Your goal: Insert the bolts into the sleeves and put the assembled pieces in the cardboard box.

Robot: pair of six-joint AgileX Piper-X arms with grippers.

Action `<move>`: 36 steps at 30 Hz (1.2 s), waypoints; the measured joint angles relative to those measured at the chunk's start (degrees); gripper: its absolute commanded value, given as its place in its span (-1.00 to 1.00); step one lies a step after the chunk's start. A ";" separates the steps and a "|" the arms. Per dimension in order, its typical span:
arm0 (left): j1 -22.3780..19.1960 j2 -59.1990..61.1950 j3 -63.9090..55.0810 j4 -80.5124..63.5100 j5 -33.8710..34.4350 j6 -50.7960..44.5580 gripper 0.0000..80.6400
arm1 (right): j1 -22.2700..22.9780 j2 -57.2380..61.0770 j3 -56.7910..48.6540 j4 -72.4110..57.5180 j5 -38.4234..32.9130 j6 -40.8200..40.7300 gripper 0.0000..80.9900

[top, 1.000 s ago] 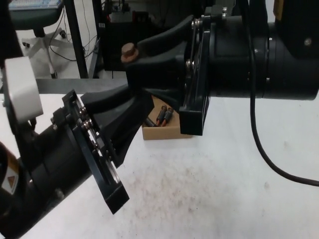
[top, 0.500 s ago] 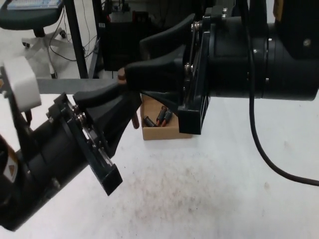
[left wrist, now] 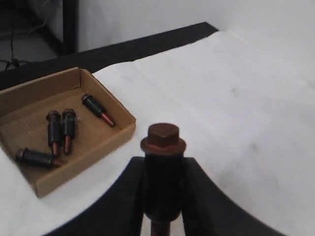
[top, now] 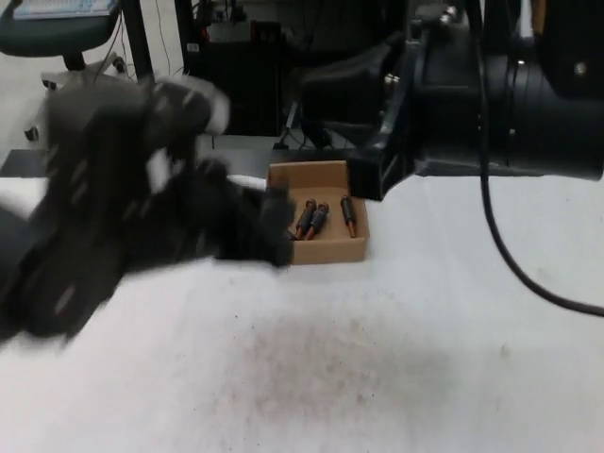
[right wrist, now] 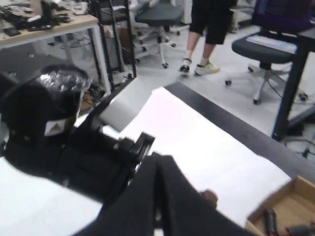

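Bolt seated in its sleeve, pinched in my left jaws above the table.
Beyond lies the cardboard box, four assembled pieces inside. Assembly looks done; next I must carry this piece over the box and release. My right jaws look pressed together, empty.

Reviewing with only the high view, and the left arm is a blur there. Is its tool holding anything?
Observer: Yes, the left tool is shut on a sleeve with a bolt seated in it.
Operator: How many pieces are in the box? I count three.
Observer: Four lie in the cardboard box; the fourth piece is the one your view hides.
Operator: And the right tool?
Observer: The right tool is shut and empty.
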State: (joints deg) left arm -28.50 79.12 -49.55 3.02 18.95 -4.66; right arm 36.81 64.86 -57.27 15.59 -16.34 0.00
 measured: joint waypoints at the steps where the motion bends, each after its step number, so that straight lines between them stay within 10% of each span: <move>1: 0.34 3.52 -3.77 1.75 0.01 0.13 -1.00 | -1.13 -0.41 0.00 1.87 0.37 0.00 -0.98; 13: 2.53 38.55 -43.85 22.56 -6.53 8.14 -1.00 | -11.61 -7.04 0.00 14.90 1.62 0.35 -0.98; 27: 3.43 47.95 -54.84 32.81 -6.29 8.16 -0.98 | -13.25 -7.56 0.00 19.93 1.66 0.35 -0.98; 36: 3.43 47.95 -54.80 32.81 -1.48 7.65 -0.06 | -13.25 -7.56 0.00 20.04 1.66 0.35 -0.98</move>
State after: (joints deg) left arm -25.07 127.06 -104.34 35.82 17.47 2.99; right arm 23.56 57.30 -57.27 35.63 -14.67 0.35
